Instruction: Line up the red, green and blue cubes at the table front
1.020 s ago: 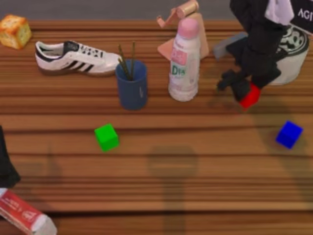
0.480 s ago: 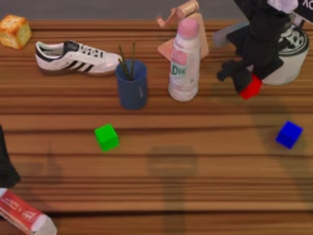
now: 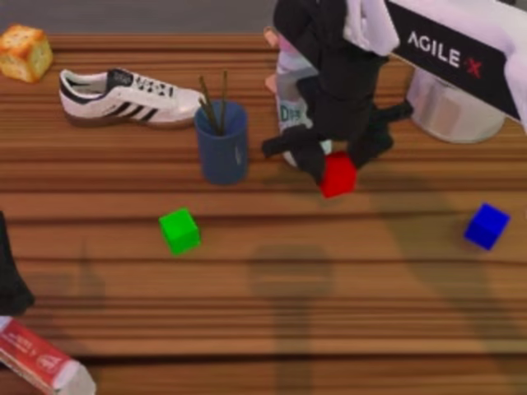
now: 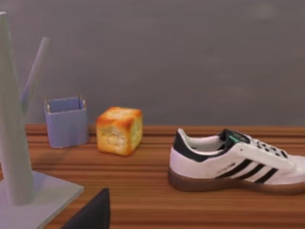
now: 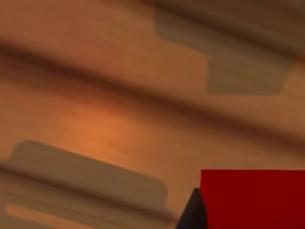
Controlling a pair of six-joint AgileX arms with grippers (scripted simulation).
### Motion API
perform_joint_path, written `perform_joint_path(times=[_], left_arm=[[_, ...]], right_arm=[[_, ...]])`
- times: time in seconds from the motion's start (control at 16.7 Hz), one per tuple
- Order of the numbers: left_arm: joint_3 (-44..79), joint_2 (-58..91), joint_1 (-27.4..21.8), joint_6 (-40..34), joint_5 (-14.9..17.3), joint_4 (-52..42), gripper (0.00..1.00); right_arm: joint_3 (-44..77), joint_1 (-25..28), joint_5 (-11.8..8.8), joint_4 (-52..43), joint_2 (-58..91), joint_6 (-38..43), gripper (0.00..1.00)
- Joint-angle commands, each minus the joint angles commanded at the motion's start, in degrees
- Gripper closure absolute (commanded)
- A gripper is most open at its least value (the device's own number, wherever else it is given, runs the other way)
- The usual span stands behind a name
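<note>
The right pincer (image 3: 336,164) is over the middle of the surface (image 3: 329,313), a little toward the far side, and it is clenched on the red cube (image 3: 338,174). Its dark fingers (image 3: 300,152) stand on both sides of the cube, which hangs just below them in the top view. In the right wrist view the red cube (image 5: 252,198) fills one corner, with a dark fingertip (image 5: 193,212) against its edge and the wooden planks under it.

The green cube (image 3: 179,230) lies on the surface left of the middle, nearer than the blue cup (image 3: 222,144) that holds some thin sticks. The blue cube (image 3: 487,225) lies near the right edge, well apart from the other two cubes.

Behind the right arm I see part of a pink and white bottle (image 3: 290,107), and a white round container (image 3: 451,107) stands at the far right. A white sneaker with black stripes (image 3: 128,96) lies at the far left, and an orange-tan mottled block (image 3: 25,52) is in the far left corner. A red-and-white carton (image 3: 41,358) lies at the near left corner.

The left arm (image 3: 10,276) is parked at the left edge; I cannot tell whether its pincer is released or clenched. Its wrist view shows the sneaker (image 4: 236,162), the mottled block (image 4: 119,130) and a small pale blue box (image 4: 66,120).
</note>
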Motion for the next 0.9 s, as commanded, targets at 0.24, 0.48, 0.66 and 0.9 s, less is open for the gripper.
perform_joint_path(times=[0.24, 0.48, 0.66, 0.9], left_arm=[[0.0, 0.0, 0.0, 0.0, 0.0, 0.0, 0.0], [0.0, 0.0, 0.0, 0.0, 0.0, 0.0, 0.0], [0.0, 0.0, 0.0, 0.0, 0.0, 0.0, 0.0], [0.0, 0.0, 0.0, 0.0, 0.0, 0.0, 0.0]], right_arm=[[1.2, 10.4, 0.4, -2.0, 0.4, 21.3, 1.0], [2.0, 19.0, 0.8, -3.0, -0.3, 36.9, 1.0], [2.2, 22.5, 1.1, -3.0, -1.1, 42.2, 1.0], [2.2, 22.9, 1.2, -2.9, -1.3, 42.8, 1.0]])
